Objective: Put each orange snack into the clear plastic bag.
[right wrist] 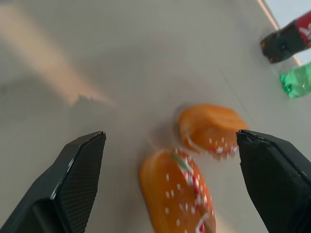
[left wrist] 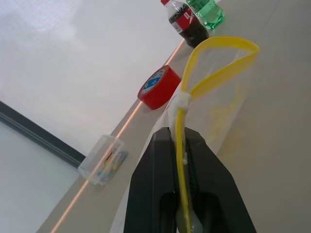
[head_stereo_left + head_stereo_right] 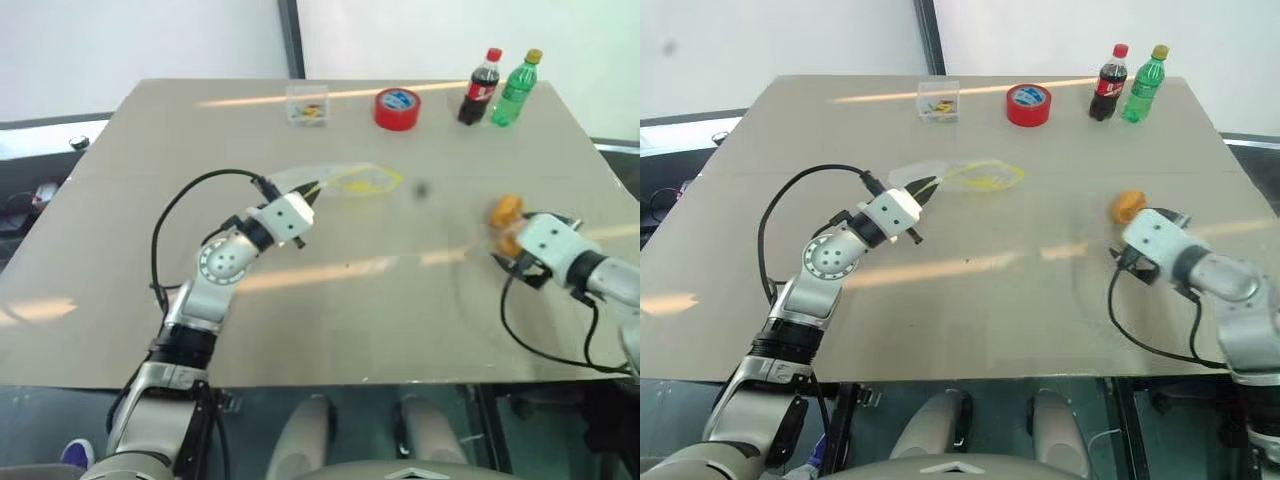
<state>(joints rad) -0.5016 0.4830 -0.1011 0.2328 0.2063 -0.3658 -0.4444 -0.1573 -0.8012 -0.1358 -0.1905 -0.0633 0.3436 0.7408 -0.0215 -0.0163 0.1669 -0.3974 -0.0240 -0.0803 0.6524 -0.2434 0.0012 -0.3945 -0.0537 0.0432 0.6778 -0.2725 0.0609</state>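
Observation:
Two orange snacks lie side by side on the table at the right, a longer one (image 1: 177, 194) and a shorter one (image 1: 211, 127). One of them also shows from the head (image 3: 506, 212). My right gripper (image 1: 170, 138) hovers just above and short of them, open, its fingers wide to either side and holding nothing. The clear plastic bag (image 3: 350, 180) lies at the table's middle with its yellow seal strip (image 2: 218, 63) gaping in a loop. My left gripper (image 2: 179, 136) is shut on that strip at the bag's near corner.
Along the far edge stand a small clear box (image 3: 306, 105), a red tape roll (image 3: 397, 108), a cola bottle (image 3: 481, 88) and a green bottle (image 3: 516, 90). The grey table (image 3: 330, 320) is bare between the bag and the snacks.

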